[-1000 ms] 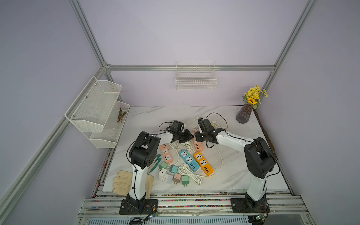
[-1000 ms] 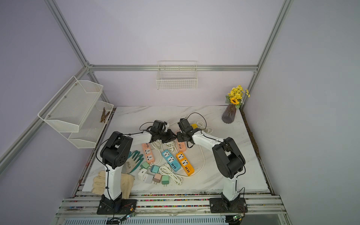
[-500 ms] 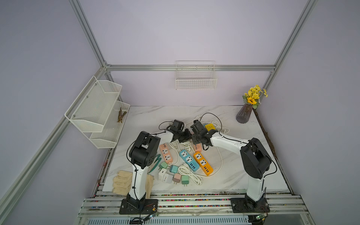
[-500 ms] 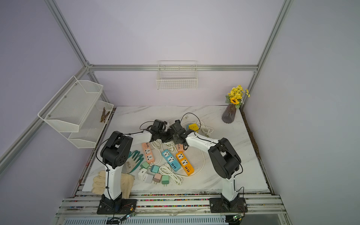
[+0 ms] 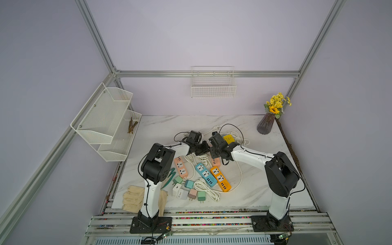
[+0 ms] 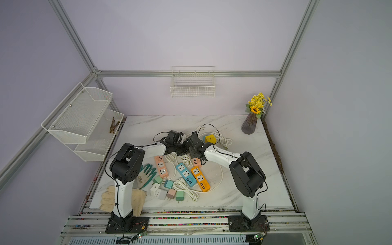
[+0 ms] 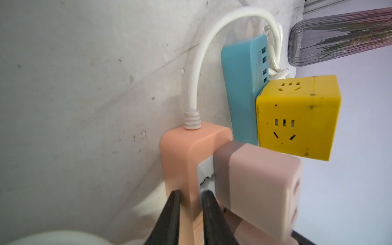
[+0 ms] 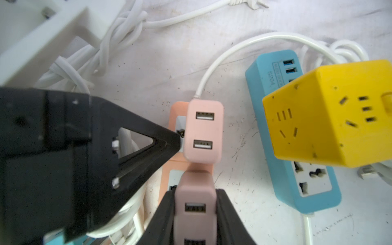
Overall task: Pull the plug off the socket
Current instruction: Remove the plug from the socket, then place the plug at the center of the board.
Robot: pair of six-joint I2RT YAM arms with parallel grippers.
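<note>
A peach power strip, the socket (image 7: pixel 180 161), lies on the marble table with two pink plugs in its face. My left gripper (image 7: pixel 191 203) is shut on the socket's edge, beside the light pink plug (image 7: pixel 261 186) at the cord end. In the right wrist view my right gripper (image 8: pixel 195 212) is shut on the dusty pink plug (image 8: pixel 195 191), which sits in the socket (image 8: pixel 165 178) just in front of the light pink plug (image 8: pixel 203 131). In both top views the left gripper (image 5: pixel 202 148) and the right gripper (image 5: pixel 215 153) meet tip to tip mid-table, hiding the plugs.
A yellow cube socket (image 8: pixel 331 110) rests on a blue strip (image 8: pixel 297 169) right beside the grip. Coiled white cords (image 5: pixel 198 158), another peach strip (image 5: pixel 181 166), a blue strip (image 5: pixel 204 171), an orange strip (image 5: pixel 220 179) and several loose chargers (image 5: pixel 191 192) lie in front. A vase (image 5: pixel 265 126) stands back right.
My right wrist has swung left towards the left gripper, uncovering the yellow cube behind it. The left arm has stayed where it was.
</note>
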